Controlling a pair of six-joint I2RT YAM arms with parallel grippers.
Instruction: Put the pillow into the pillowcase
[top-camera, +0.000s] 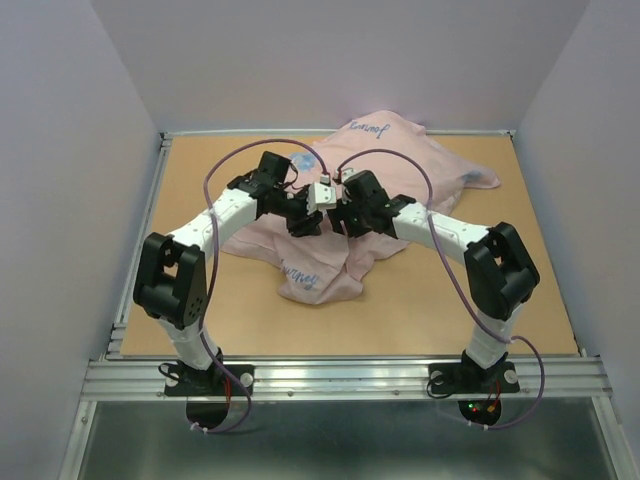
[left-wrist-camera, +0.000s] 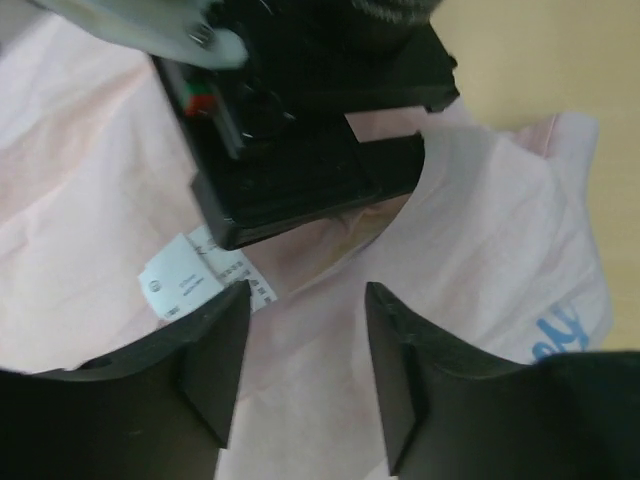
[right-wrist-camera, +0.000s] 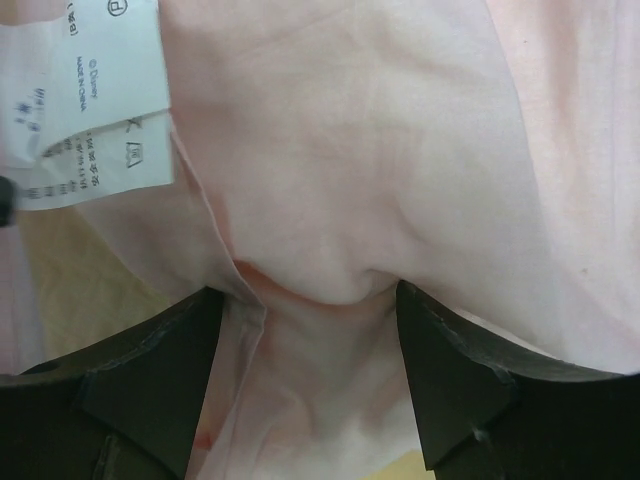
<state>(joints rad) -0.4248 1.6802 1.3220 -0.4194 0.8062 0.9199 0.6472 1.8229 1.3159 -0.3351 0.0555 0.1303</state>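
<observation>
The pillowcase (top-camera: 400, 175) lies pale pink side up, crumpled across the back and middle of the table, with blue script at its near flap (top-camera: 300, 272). The pillow is not in view; the case mounds up at the back. My left gripper (top-camera: 308, 218) and right gripper (top-camera: 345, 215) meet tip to tip over the middle of the case. In the left wrist view my left gripper (left-wrist-camera: 305, 295) is open over pink fabric (left-wrist-camera: 480, 230), next to a white care label (left-wrist-camera: 195, 280). In the right wrist view my right gripper (right-wrist-camera: 310, 295) is open, with a fold of pink fabric (right-wrist-camera: 340, 150) bunched between the jaws.
The wooden tabletop (top-camera: 450, 310) shows bare in front of the case, with grey walls on three sides. The right gripper's black body (left-wrist-camera: 300, 130) fills the top of the left wrist view. The care label (right-wrist-camera: 90, 100) hangs at the upper left of the right wrist view.
</observation>
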